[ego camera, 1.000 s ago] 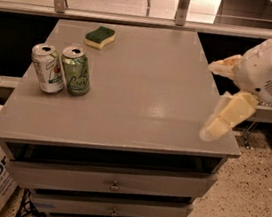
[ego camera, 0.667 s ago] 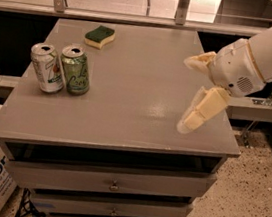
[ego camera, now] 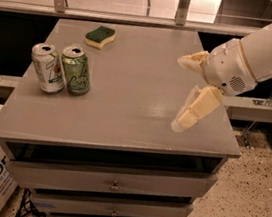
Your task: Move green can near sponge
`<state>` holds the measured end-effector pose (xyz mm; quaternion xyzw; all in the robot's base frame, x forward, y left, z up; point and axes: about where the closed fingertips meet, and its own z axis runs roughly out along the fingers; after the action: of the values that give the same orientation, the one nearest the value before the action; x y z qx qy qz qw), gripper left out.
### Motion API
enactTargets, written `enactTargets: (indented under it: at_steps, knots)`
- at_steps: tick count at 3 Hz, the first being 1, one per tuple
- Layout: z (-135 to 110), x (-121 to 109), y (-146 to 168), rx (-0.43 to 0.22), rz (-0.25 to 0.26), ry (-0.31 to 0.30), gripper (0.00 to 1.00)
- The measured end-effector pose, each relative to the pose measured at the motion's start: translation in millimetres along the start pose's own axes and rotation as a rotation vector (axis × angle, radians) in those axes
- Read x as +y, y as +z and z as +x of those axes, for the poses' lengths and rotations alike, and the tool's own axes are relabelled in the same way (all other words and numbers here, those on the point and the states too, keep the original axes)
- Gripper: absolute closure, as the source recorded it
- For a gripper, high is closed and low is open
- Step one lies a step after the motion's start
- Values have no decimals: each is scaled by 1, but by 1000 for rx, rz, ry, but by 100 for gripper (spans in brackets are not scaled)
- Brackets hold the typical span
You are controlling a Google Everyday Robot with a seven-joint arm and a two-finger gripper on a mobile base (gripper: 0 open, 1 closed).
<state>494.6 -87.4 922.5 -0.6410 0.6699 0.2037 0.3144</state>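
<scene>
Camera view: arm (ego camera: 265, 53) reaches in from the right of frame. Gripper (ego camera: 178, 94) is over the table's (ego camera: 123, 124) right-centre, fingers spread wide, empty. Green can (ego camera: 76, 70) stands left of centre, right beside white can (ego camera: 47, 68); sponge (ego camera: 100, 36) upper left. Gripper has shifted left since earlier; cans and sponge unmoved.

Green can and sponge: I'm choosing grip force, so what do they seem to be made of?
The green can looks like aluminium: glossy printed body, bare silver top. The sponge looks like soft foam, matte: dark green scouring layer over a yellow base. The claw hovers open over the table, away from both.
</scene>
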Motion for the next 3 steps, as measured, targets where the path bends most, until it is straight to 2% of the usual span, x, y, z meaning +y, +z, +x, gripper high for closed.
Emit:
enactTargets:
  at_steps: [1, 2, 3]
  knots:
    - [-2, 0, 4, -73, -18, -9, 0]
    - [-16, -4, 24, -204, -45, -32, 0]
    - [-40, -14, 57, -312, -72, -79, 0]
